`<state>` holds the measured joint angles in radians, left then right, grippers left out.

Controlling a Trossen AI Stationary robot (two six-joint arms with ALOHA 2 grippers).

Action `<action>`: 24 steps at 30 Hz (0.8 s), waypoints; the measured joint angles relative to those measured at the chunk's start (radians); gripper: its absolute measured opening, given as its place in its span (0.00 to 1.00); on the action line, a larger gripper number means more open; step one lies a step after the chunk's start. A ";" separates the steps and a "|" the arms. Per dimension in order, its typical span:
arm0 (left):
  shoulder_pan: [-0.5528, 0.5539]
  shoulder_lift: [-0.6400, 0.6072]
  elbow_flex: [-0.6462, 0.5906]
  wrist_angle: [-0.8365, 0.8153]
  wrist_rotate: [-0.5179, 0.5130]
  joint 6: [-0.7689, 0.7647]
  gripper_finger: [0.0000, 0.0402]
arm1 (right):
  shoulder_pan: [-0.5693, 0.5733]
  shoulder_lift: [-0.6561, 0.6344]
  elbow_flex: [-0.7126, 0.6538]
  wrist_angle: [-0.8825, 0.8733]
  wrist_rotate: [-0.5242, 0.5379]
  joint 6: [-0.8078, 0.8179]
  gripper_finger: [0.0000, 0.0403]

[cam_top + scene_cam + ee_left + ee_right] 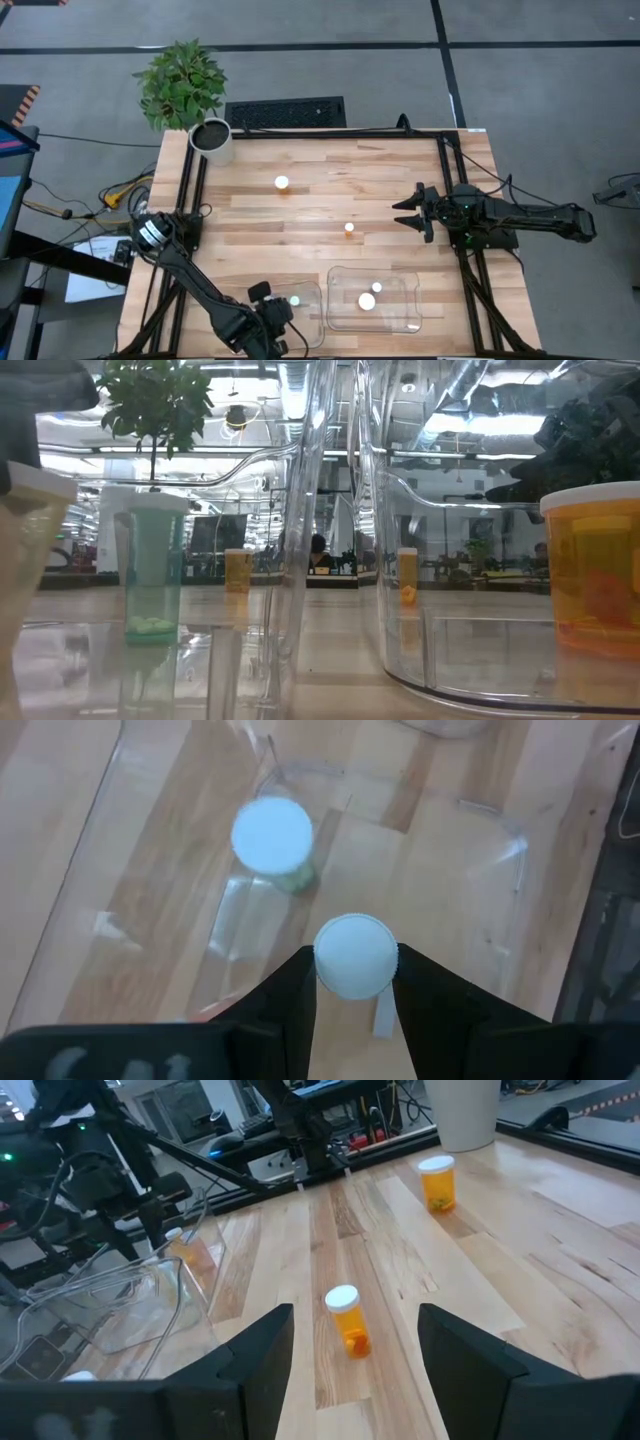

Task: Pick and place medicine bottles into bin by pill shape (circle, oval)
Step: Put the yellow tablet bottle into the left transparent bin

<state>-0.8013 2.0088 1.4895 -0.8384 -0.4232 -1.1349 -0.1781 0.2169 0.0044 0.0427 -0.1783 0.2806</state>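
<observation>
Left claw clamped on white ribbed-cap bottle inside clear bin, green bottle just ahead, bin walls close. Right claw open, empty; two amber bottles ahead on open wood worktop.

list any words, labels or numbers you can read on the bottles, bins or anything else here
None can be read.
White-capped amber bottles: no label shows.
White-capped bottle held in the left gripper: plain cap, no print.
Clear plastic bins: no markings.
Sheet of paper beside the table: too small to read.
</observation>
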 joint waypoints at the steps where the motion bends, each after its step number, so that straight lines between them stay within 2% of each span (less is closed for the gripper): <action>1: 0.000 0.000 0.000 0.000 -0.004 0.000 0.27 | 0.000 0.000 0.000 0.000 0.000 0.000 0.56; 12: 0.001 -0.003 0.006 -0.010 -0.004 0.001 0.29 | 0.000 0.000 0.000 0.000 0.000 0.000 0.56; 24: 0.002 0.001 0.004 -0.024 0.023 -0.036 0.52 | 0.000 0.000 0.000 0.000 0.000 0.000 0.56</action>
<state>-0.7998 2.0098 1.4937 -0.8627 -0.4001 -1.1711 -0.1781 0.2169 0.0047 0.0428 -0.1783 0.2806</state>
